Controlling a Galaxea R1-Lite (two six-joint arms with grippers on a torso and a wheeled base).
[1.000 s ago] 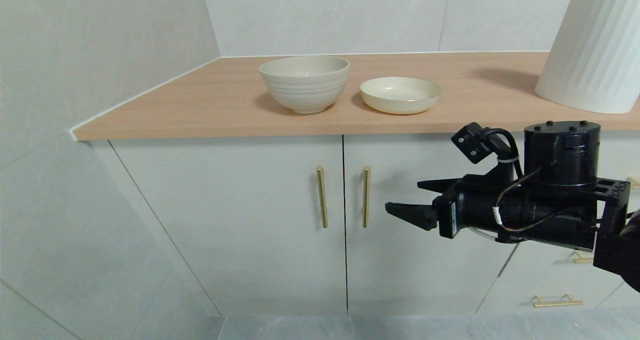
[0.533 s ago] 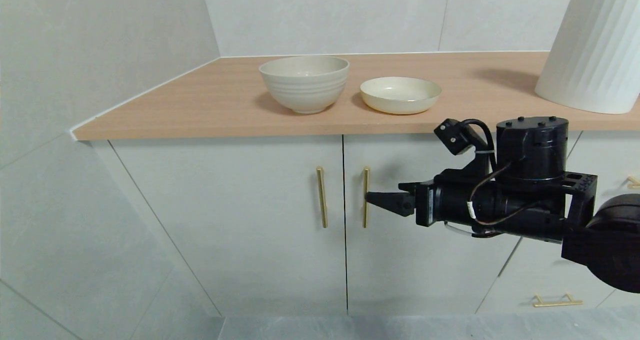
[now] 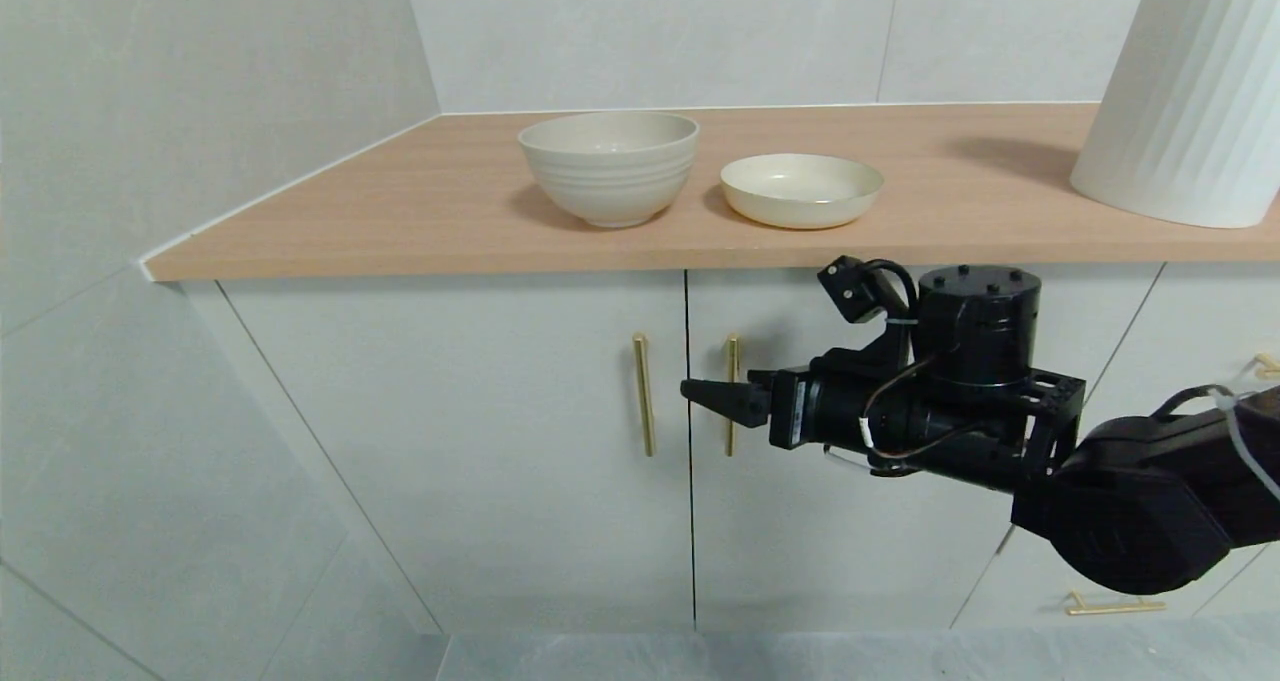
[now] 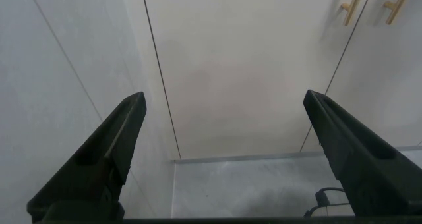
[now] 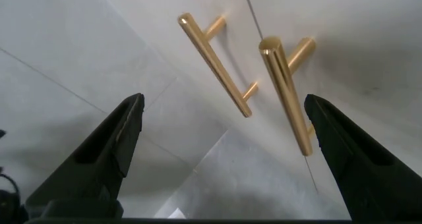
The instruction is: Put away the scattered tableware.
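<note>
Both sets of jaws gape, the right having advanced to the right-hand cabinet handle (image 3: 733, 356).

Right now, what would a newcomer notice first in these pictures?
The black right end effector stands out first, open and held level in front of the two gold handles on the cabinet doors. Above it, a bowl and a shallow dish sit side by side on the wooden counter. A tall white ribbed vessel stands at the counter's right end.
</note>
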